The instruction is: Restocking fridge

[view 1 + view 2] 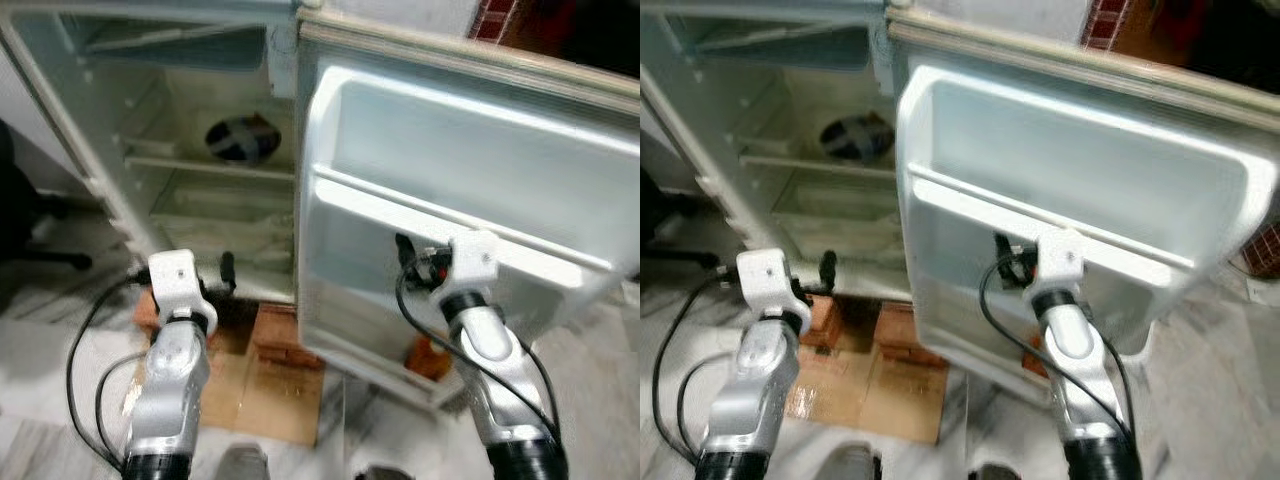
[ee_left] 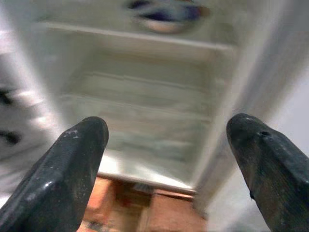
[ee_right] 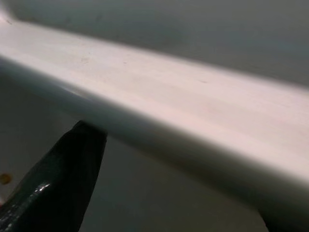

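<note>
The fridge (image 1: 190,200) stands open with pale bare shelves, and a dark blue bowl (image 1: 240,138) sits on its middle shelf. The white door (image 1: 470,160) is swung out to the right, and its inner shelf rail (image 1: 400,215) runs across it. My left gripper (image 2: 166,159) is open, empty, and held low before the fridge's bottom compartment. My right gripper (image 1: 415,262) is pressed up to the door's inner side just under the rail (image 3: 159,111). One black finger (image 3: 67,169) shows beneath the rail and the other is hidden. It looks open.
The fridge rests on red bricks (image 1: 280,335) with a sheet of brown cardboard (image 1: 270,395) on the marble floor before it. A dark chair base (image 1: 40,255) stands at the left. A brick wall (image 1: 490,15) rises behind the door.
</note>
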Robot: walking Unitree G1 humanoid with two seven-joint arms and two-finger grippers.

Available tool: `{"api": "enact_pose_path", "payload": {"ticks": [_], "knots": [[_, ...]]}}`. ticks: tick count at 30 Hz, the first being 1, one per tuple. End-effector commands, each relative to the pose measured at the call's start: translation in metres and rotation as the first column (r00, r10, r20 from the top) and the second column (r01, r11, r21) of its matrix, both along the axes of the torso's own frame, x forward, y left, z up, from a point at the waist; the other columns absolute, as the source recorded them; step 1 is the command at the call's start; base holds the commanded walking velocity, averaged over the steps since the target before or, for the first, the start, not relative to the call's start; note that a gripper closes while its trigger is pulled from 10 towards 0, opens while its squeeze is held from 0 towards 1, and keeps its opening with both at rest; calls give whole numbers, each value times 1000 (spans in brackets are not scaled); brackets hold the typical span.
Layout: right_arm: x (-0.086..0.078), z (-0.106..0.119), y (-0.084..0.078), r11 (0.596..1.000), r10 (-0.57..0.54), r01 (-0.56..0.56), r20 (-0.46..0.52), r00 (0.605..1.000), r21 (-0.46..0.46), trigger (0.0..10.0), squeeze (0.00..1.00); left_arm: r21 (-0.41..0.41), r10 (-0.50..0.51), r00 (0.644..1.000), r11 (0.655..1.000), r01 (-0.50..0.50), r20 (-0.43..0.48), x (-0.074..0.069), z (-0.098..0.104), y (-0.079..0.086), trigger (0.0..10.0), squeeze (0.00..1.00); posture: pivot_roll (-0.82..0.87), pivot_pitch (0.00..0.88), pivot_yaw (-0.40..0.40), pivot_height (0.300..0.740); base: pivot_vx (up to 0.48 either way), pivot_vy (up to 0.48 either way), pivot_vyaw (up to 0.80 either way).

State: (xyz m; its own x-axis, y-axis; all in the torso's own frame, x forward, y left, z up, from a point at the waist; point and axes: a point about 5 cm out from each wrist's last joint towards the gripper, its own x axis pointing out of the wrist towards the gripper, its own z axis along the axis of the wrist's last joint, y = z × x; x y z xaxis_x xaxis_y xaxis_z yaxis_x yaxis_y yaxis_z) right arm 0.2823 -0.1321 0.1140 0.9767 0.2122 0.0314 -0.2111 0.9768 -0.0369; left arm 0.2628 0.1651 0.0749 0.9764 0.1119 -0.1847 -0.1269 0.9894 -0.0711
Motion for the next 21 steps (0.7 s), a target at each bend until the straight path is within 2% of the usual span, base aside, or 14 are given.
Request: {"api": "enact_pose_path", "payload": {"ticks": [1,8,21], "knots": [[0,6,-15,998,-51,52,18,999,-21,10000,0,-5,-35,999,999,35,8,3,2,-12,10000,0,-9,20,-9,740,0,0,0],[-7,-16,-11,1000,-21,18,-113,993,-24,10000,0,-7,-38,999,999,38,6,3,2,-13,10000,0,-11,26,-13,740,-37,0,0],[-9,-22,-9,1000,12,-15,-164,986,-18,10000,0,-8,-43,999,999,43,7,4,2,-15,10000,0,-15,19,-16,740,-296,0,0]]}}
